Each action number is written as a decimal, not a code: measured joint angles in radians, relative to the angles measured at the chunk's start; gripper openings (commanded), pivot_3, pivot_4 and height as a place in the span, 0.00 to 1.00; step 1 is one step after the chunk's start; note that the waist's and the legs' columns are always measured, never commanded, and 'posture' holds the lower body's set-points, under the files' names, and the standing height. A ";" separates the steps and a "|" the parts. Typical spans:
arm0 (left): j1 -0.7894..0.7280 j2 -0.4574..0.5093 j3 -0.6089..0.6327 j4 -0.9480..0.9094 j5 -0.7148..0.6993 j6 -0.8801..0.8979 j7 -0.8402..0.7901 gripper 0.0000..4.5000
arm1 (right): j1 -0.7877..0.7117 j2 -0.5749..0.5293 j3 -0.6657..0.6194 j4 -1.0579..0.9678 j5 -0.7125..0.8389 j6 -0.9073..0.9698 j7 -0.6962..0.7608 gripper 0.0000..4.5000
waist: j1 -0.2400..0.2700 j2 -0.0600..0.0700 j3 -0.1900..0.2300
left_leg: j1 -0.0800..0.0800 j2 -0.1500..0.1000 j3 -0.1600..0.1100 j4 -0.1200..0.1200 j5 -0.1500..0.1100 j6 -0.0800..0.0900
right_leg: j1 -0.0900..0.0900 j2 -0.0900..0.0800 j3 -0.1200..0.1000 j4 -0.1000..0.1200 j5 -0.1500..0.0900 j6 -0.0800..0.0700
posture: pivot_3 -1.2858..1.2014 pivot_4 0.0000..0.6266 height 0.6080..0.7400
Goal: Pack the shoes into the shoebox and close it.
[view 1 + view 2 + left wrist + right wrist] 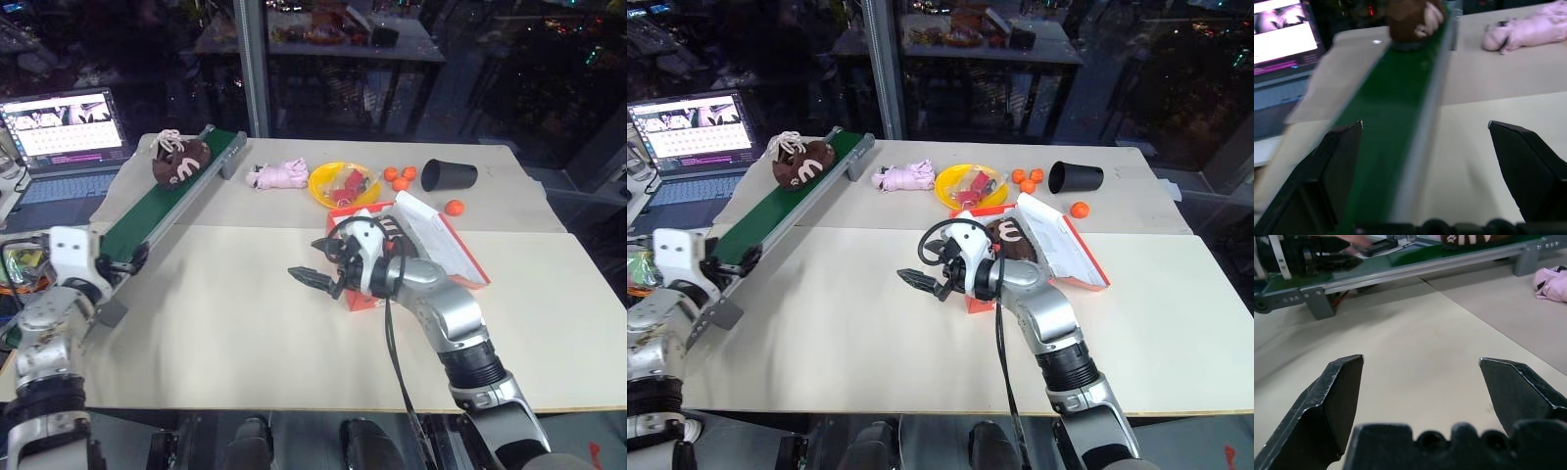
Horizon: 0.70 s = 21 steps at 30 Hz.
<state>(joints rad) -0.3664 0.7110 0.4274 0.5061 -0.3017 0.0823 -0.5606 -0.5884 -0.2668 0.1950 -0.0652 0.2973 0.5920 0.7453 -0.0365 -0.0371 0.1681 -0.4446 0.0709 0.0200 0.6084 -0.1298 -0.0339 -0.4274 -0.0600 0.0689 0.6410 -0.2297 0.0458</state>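
One dark-brown fuzzy shoe [179,160] with cream laces sits at the far end of a green conveyor belt [167,211]. A second shoe [1012,235] lies inside the red-orange shoebox [980,302], whose lid [436,238] stands open, white side up. My right gripper [312,279] hovers open over the table just left of the box, pointing left with nothing between its fingers. At the conveyor's near end my left gripper [127,257] is open and empty. In the left wrist view it [1425,125] looks along the belt toward the shoe [1410,19].
A pale pink soft bundle [279,176], a yellow plate [343,183], small orange balls [400,176] and a tipped black cup [449,174] lie along the table's far side. An open laptop [64,127] stands left of the conveyor.
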 measured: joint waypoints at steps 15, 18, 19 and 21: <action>-0.231 0.091 -0.005 0.442 0.012 -0.119 -0.118 0.97 | -0.017 -0.020 0.000 0.012 -0.003 -0.006 0.010 1.00 | -0.002 -0.001 0.000 | 0.000 0.000 0.000 0.000 0.001 0.002 | -0.001 0.000 0.000 0.001 0.000 0.001 | 0.52 0.24 1.00; -0.261 0.103 -0.018 0.504 0.031 -0.142 -0.117 0.97 | -0.017 -0.023 -0.002 0.012 -0.003 -0.006 0.008 1.00 | -0.002 -0.001 0.000 | 0.000 0.000 0.001 0.000 0.002 0.002 | -0.001 0.000 0.000 0.001 -0.001 0.001 | 0.52 0.24 1.00; -0.266 0.107 -0.021 0.518 0.035 -0.147 -0.118 0.97 | -0.016 -0.024 -0.002 0.011 -0.003 -0.006 0.007 1.00 | -0.002 -0.001 0.000 | -0.001 0.000 0.001 0.000 0.002 0.002 | -0.001 0.000 0.000 0.001 -0.001 0.001 | 0.52 0.24 1.00; -0.275 0.109 -0.030 0.543 0.048 -0.153 -0.119 0.97 | -0.015 -0.027 -0.002 0.008 -0.003 -0.006 0.005 1.00 | -0.002 -0.001 0.000 | -0.001 0.000 0.001 0.000 0.002 0.002 | -0.001 0.000 0.000 0.001 0.000 0.001 | 0.52 0.24 1.00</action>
<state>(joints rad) -0.6417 0.8204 0.3974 1.0493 -0.2536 -0.0709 -0.6792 -0.6038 -0.2934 0.1929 -0.0575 0.2947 0.5859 0.7504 -0.0388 -0.0377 0.1682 -0.4452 0.0711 0.0206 0.6081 -0.1283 -0.0316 -0.4284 -0.0597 0.0687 0.6415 -0.2301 0.0466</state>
